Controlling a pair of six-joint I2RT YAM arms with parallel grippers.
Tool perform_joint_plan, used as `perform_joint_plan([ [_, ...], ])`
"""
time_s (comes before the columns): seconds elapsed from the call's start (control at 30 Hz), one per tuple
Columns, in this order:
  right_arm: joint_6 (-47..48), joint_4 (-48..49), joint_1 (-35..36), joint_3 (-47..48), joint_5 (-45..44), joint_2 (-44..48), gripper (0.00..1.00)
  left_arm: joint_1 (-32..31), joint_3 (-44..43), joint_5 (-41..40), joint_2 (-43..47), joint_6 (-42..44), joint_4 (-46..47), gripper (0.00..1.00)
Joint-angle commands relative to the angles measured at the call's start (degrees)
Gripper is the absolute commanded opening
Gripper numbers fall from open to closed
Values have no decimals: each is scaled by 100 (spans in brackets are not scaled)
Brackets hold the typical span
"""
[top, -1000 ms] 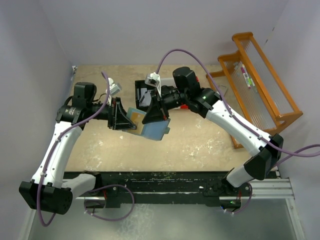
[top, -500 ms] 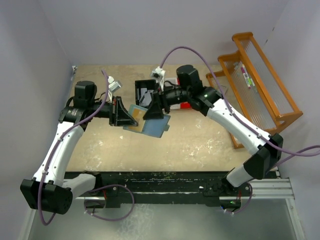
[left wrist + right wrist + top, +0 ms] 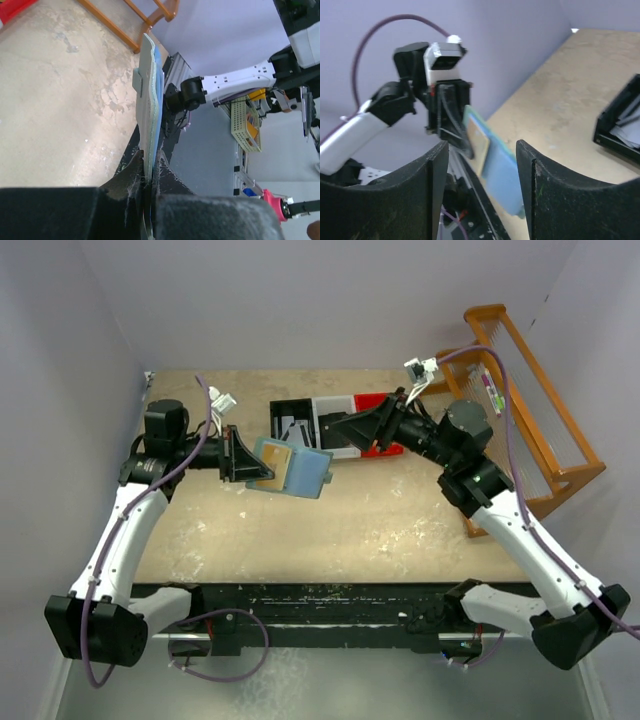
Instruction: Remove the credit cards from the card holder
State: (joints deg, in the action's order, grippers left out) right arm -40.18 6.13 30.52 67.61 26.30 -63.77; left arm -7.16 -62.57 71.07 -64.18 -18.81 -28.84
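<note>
My left gripper (image 3: pixel 258 464) is shut on one edge of the pale teal card holder (image 3: pixel 300 472), which it holds above the table. A tan-orange credit card (image 3: pixel 275 461) shows on the holder's open face. In the left wrist view the card holder (image 3: pixel 150 95) stands edge-on, pinched between the fingers (image 3: pixel 131 176). My right gripper (image 3: pixel 328 427) hangs open over the bins, apart from the holder. In its own view the right gripper (image 3: pixel 481 150) frames the card holder (image 3: pixel 504 172) and the tan card (image 3: pixel 479 146) from a distance. No pale grey-white card shows in the holder.
A black bin (image 3: pixel 278 412) with pale flat pieces inside, a white bin (image 3: pixel 333 406) and a red bin (image 3: pixel 372 401) stand in a row at the back. An orange wooden rack (image 3: pixel 520 390) stands by the right wall. Purple walls close in left and back.
My right gripper has opened and drawn back to the right, away from the card holder. My left gripper has shut tight on the holder and turned it slightly.
</note>
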Motion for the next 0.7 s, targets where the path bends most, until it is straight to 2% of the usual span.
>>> perform_joint_plan([
  [0.0, -795, 1431, 309, -310, 517, -270, 56, 92, 33, -136, -18, -728, 988, 0],
  [0.2, -1175, 2112, 968, -425, 789, -979, 52, 98, 165, -155, 5, -1378, 1565, 0],
  [0.33, -1361, 2469, 999, -648, 786, -1257, 48, 105, 312, 77, 114, -1861, 2187, 0],
  [0.67, -1301, 2404, 1000, -670, 795, -1353, 42, 103, 333, 308, 128, -2047, 2334, 0],
])
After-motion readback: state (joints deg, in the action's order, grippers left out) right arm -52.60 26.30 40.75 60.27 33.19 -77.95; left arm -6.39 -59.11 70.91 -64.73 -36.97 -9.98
